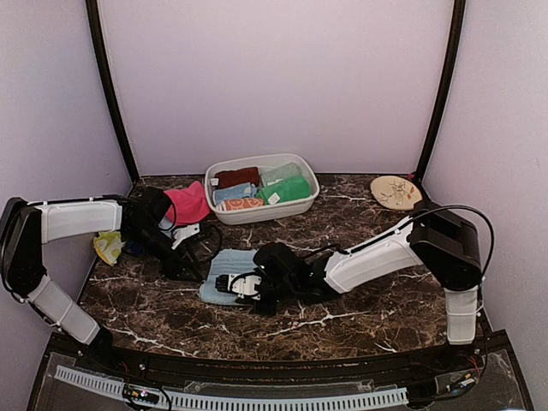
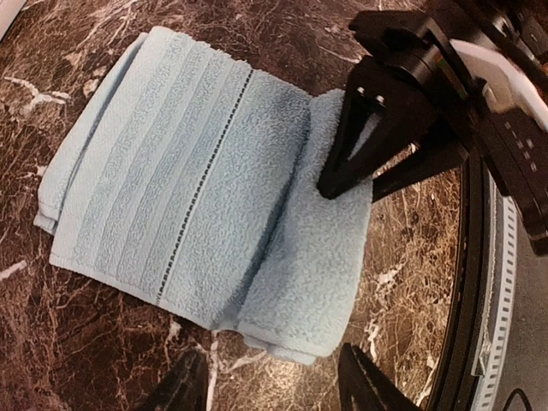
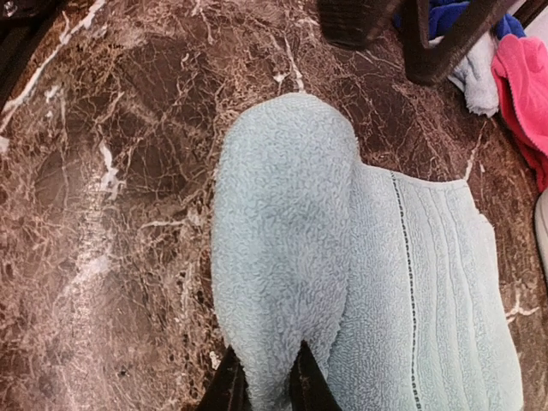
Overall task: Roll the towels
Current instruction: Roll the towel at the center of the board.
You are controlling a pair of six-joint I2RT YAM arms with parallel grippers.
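Here, the first turn of the roll begins on the pale blue towel [image 1: 224, 264].
It lies on the marble table [image 1: 368, 304] in front of the white tub [image 1: 257, 214], its near end folded over into a thick lip. The right gripper [image 3: 265, 349] pinches that lip, jaws narrow; the left gripper [image 2: 272, 360] hovers beside the towel, half open and empty. Next, I judge, the lip needs turning toward the striped end, tight and even.
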